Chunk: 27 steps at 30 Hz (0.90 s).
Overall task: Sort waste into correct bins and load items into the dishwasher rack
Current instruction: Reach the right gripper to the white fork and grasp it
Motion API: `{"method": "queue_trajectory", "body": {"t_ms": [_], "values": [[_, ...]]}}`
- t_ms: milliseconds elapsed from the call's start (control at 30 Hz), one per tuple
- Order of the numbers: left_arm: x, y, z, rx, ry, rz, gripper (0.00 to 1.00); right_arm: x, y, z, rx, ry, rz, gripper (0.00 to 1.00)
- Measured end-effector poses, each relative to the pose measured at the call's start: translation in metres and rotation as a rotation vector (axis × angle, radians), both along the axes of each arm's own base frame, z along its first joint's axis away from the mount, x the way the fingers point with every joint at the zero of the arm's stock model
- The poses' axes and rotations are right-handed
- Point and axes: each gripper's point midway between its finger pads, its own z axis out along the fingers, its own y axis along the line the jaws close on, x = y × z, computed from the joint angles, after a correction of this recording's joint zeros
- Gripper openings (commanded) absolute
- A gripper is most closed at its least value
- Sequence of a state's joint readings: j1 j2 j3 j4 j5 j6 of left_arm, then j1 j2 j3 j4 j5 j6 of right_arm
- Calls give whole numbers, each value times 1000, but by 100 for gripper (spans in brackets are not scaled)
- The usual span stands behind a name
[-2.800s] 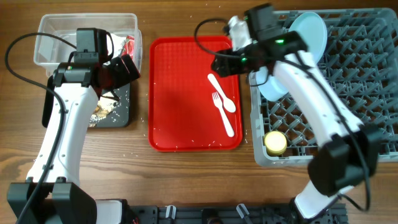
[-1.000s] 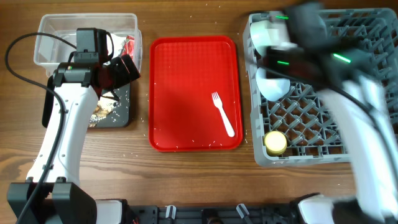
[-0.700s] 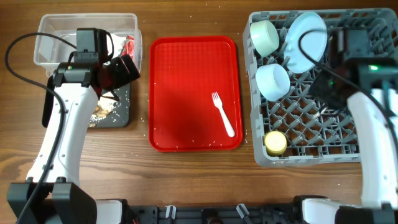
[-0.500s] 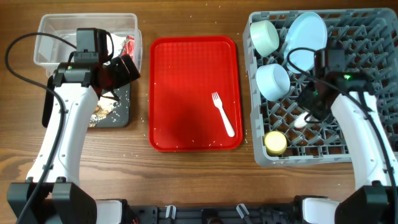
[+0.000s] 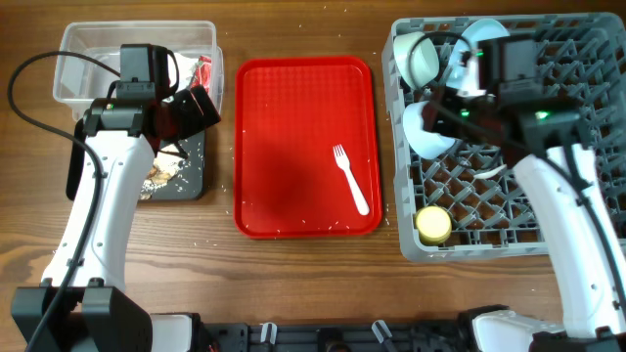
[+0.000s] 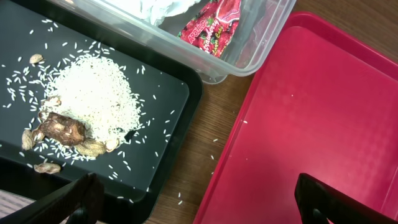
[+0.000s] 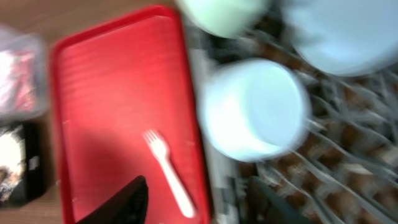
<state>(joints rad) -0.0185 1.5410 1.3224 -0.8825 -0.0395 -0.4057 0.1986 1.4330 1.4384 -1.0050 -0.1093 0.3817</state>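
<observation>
A white plastic fork [image 5: 350,179] lies on the red serving tray [image 5: 293,117]; it also shows blurred in the right wrist view [image 7: 168,171]. The grey dishwasher rack [image 5: 577,147] holds a pale green bowl [image 5: 419,57], a light blue bowl [image 5: 425,135], a light blue plate [image 5: 479,39] partly behind my arm, and a yellow cup [image 5: 433,224]. A white piece among the pegs [image 5: 494,174] looks like the spoon. My right gripper [image 5: 438,104] [image 7: 199,205] is open and empty over the rack's left edge. My left gripper [image 5: 196,108] [image 6: 199,205] is open and empty between the black tray and the red tray.
The black tray [image 6: 155,106] holds rice and brown scraps [image 6: 62,127]. The clear tub [image 6: 249,56] behind it holds the red wrapper [image 6: 211,25] and white napkin [image 6: 161,7]. Rice grains are scattered on the wooden table [image 5: 293,284].
The spoon has left the red tray. My right arm carried it over the rack, let it go there, and swung back to the rack's left side. The left arm has not moved.
</observation>
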Motion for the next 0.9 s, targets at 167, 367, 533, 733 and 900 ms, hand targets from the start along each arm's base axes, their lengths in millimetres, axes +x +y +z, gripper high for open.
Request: {"method": "queue_trajectory", "body": {"t_ms": [167,367,533,733,900], "values": [[0,0,0,0,0,0,100,-11,112,-24,-23,-3,293,55],[0,0,0,0,0,0,100,-13,135,-164,-157,330,347,51],[0,0,0,0,0,0,100,-28,129,-219,-205,487,362,41],[0,0,0,0,0,0,100,-24,118,-220,-159,521,343,30],[0,0,0,0,0,0,100,-42,114,-224,-171,596,397,21]]}}
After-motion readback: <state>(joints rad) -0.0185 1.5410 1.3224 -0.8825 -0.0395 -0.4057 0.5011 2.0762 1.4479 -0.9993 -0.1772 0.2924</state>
